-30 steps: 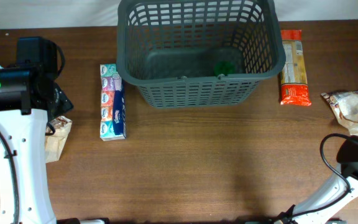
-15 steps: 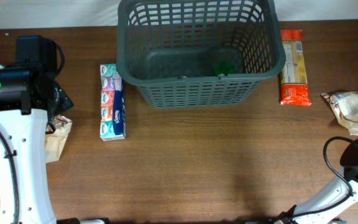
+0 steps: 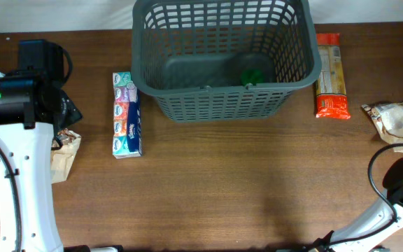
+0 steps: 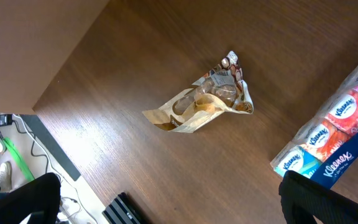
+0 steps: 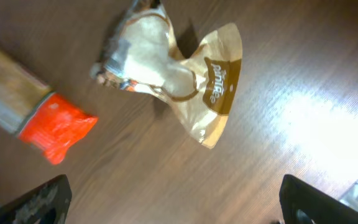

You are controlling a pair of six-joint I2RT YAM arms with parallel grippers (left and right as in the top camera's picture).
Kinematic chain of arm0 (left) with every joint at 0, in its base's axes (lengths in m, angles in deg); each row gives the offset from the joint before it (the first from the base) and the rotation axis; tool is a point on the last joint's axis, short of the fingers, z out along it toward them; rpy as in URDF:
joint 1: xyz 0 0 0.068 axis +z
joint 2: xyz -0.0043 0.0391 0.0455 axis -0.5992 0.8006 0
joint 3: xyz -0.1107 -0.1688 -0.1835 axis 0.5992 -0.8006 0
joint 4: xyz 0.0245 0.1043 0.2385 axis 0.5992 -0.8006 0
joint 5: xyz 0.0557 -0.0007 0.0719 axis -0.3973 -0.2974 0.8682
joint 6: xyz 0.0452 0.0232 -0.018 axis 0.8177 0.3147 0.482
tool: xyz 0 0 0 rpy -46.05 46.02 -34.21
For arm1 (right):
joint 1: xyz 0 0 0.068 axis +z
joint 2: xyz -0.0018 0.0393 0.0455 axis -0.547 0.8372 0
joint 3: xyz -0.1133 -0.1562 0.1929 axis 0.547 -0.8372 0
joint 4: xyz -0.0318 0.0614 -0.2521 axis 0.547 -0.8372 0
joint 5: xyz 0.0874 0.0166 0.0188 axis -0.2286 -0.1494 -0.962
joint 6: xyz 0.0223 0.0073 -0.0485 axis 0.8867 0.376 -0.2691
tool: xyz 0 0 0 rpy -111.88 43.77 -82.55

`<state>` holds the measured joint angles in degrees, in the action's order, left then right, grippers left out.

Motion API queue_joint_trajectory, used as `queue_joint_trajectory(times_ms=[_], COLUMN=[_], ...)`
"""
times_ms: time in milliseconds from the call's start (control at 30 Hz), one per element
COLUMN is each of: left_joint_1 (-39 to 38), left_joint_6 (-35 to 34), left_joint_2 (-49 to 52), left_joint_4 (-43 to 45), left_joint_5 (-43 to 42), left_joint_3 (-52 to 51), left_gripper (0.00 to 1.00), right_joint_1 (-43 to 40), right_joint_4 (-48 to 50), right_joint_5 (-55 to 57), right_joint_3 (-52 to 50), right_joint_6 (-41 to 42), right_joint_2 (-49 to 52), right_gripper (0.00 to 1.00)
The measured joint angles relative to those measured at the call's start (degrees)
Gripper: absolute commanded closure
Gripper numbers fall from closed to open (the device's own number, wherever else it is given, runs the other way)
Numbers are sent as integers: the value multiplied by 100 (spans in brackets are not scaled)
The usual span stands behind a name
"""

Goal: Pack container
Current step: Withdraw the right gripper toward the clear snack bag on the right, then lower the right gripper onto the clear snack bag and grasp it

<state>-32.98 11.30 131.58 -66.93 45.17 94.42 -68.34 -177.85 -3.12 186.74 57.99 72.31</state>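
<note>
The dark grey basket stands at the back middle, with a green item on its bottom. My left gripper is open and empty, hovering above a crumpled tan snack bag, which also shows at the far left in the overhead view. My right gripper is open and empty above a second tan and white snack bag, seen at the right edge in the overhead view. The left fingertips themselves show in the overhead view.
A Kleenex tissue multipack lies left of the basket, also in the left wrist view. A long pasta packet with an orange end lies right of the basket, its end in the right wrist view. The left table edge is close to the left snack bag.
The right arm has moved clearly lower and to the right at the table's right edge. The left arm and the objects have not moved.
</note>
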Motion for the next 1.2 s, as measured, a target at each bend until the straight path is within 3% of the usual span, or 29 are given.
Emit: queue_joint_trajectory(times_ms=[333,633,1200], left_joint_1=[0,0,0], left_joint_6=[0,0,0], left_joint_2=[0,0,0], left_joint_4=[-31,-179,-208], left_joint_5=[0,0,0], left_joint_3=[0,0,0], left_gripper=[0,0,0], right_joint_1=[0,0,-76], right_joint_4=[887,1480,1572], right_joint_5=[192,282,247], right_joint_3=[-1753,-1797,-1797], right_joint_6=[-546,-1106,-3687], right_joint_2=[7,7,7], right_gripper=[1,1,1])
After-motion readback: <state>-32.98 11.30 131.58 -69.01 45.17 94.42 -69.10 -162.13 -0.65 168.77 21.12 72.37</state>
